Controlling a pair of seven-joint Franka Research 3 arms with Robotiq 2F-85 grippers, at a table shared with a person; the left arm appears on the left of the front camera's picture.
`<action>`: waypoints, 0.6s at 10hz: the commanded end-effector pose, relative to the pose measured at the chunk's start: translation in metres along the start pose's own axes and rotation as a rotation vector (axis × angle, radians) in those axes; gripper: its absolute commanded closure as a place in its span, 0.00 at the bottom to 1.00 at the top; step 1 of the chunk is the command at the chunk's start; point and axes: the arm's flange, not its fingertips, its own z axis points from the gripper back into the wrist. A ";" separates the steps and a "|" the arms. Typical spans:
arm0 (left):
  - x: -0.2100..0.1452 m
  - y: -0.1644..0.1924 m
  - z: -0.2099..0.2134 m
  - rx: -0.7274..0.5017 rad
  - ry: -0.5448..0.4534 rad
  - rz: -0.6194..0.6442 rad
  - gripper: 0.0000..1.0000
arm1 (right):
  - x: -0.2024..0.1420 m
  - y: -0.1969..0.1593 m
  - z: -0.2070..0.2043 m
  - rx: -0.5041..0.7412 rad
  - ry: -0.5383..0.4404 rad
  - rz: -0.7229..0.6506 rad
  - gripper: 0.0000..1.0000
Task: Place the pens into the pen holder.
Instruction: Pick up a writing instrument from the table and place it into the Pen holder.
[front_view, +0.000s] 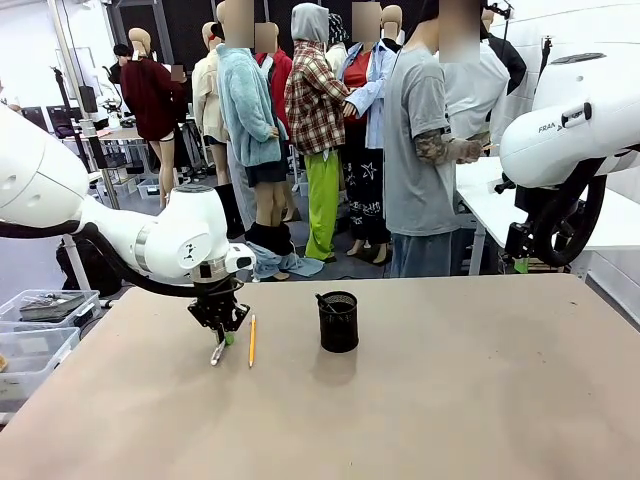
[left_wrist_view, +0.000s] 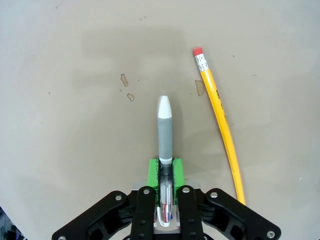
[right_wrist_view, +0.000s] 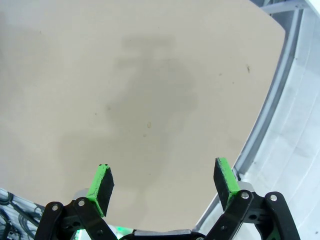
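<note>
Clamped on the silver-white pen (left_wrist_view: 165, 131), my left gripper (left_wrist_view: 166, 171) hung low over the table (front_view: 450, 400), toward its left side. Both green pads (left_wrist_view: 154, 172) pressed against the pen's barrel. Its grey body and white tip stuck out past my fingertips, pointing toward the far side. I could not tell whether the tip rested on the surface or sat just off it.

Just to the right of my grip lay the orange-yellow pencil (left_wrist_view: 220, 116), flat on the table and apart from the pen. It ran roughly alongside the pen, with its red eraser end on the same side as the pen's white tip.

Farther right, near the middle of the table, stood the black mesh pen holder (front_view: 338, 322), upright and well clear of the pencil. A dark slim thing leaned inside it, its end showing above the left of the rim.

On the other side, my right gripper (right_wrist_view: 165, 182) hung high above bare table near the right edge, jaws spread wide with nothing between them.
</note>
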 end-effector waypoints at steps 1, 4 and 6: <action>0.000 0.010 -0.008 0.021 0.033 -0.032 1.00 | 0.000 0.000 0.000 -0.009 0.005 0.001 0.00; -0.017 0.019 0.012 -0.090 -0.058 -0.128 1.00 | 0.000 0.000 0.000 -0.009 0.005 0.001 0.00; -0.041 0.028 0.055 -0.207 -0.267 -0.207 1.00 | 0.000 0.000 0.000 -0.009 0.005 0.001 0.00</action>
